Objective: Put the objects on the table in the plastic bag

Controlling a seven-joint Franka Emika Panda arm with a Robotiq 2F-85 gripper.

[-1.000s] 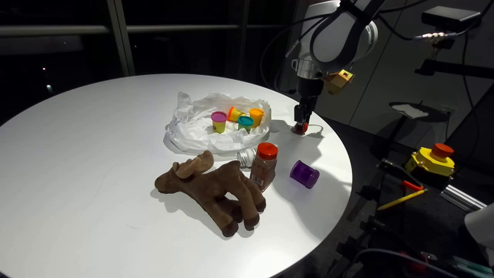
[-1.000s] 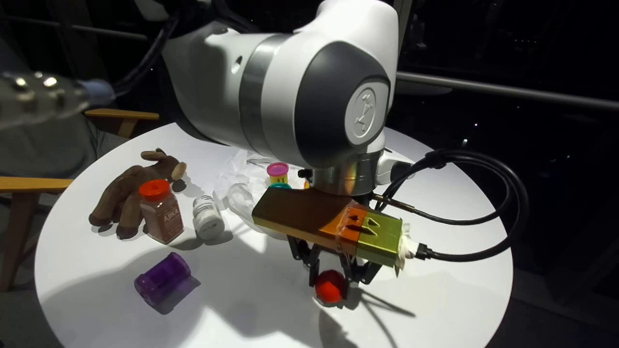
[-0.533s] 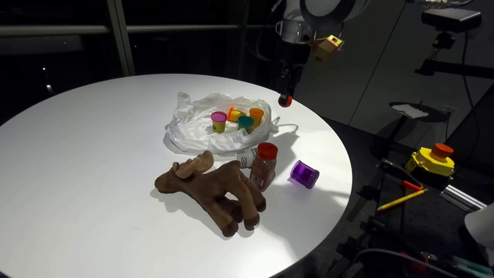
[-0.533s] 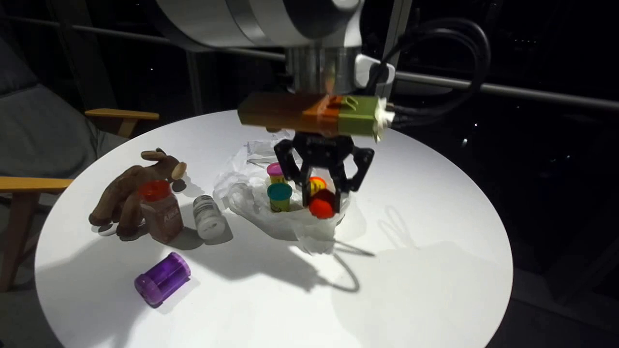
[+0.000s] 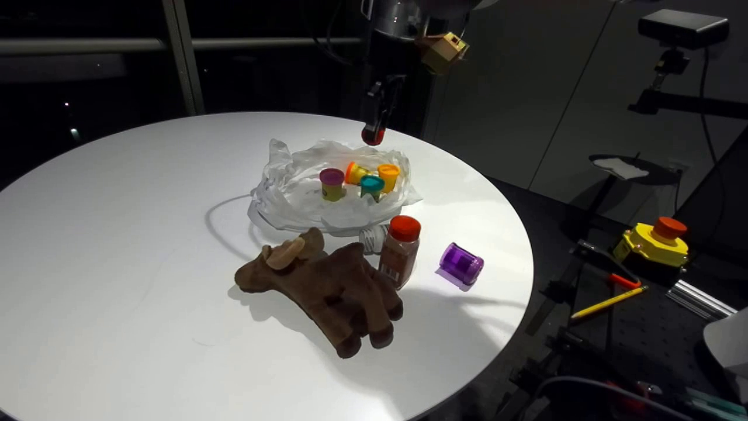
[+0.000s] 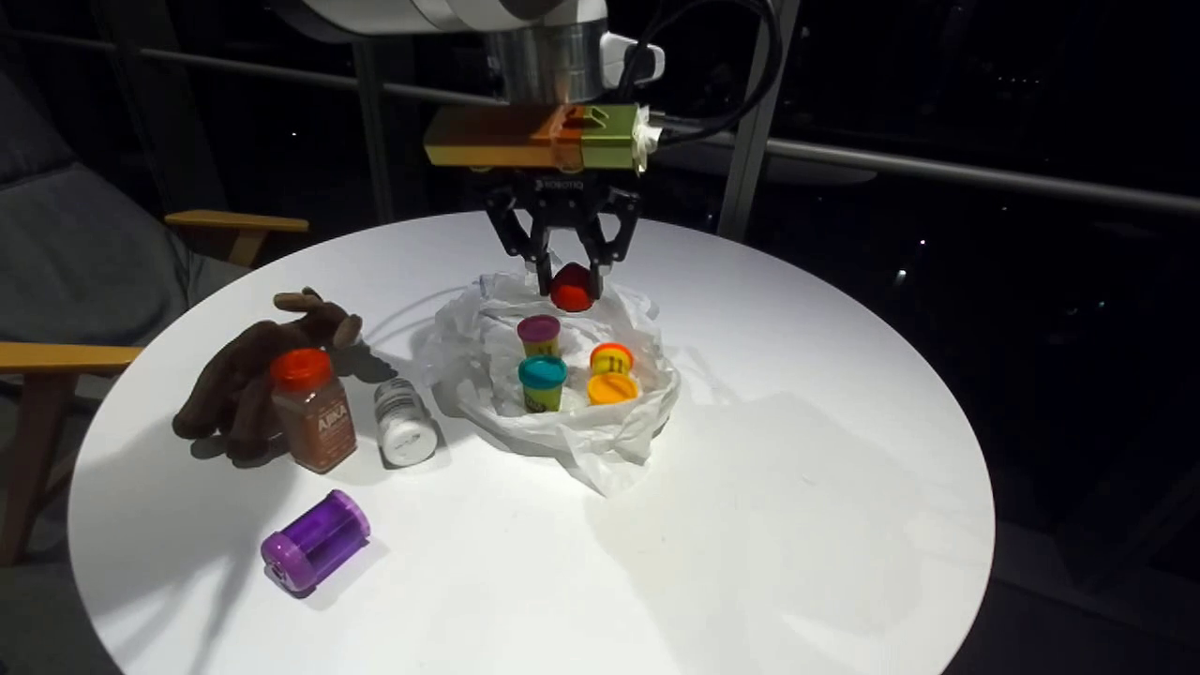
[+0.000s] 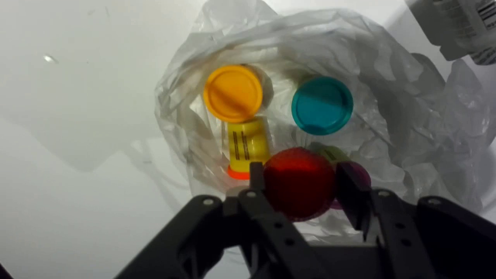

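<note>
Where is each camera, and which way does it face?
In an exterior view: high, plush animal nearest, facing down across the table; arm and tool show.
In an exterior view: high, purple cylinder nearest, likewise facing down; arm and tool show.
Wrist view: above the bag, facing down; tool shows, gripping the red ball.
Both exterior views share the bag and red ball.

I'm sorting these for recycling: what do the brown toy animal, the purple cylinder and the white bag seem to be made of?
Brown toy animal: probably plush fabric, matte, judging by its dull surface.
Purple cylinder: likely rigid plastic, translucent, seemingly glossy; its shadow is tinted purple.
White bag: apparently thin plastic film, translucent, with crinkled folds and shiny creases.
</note>
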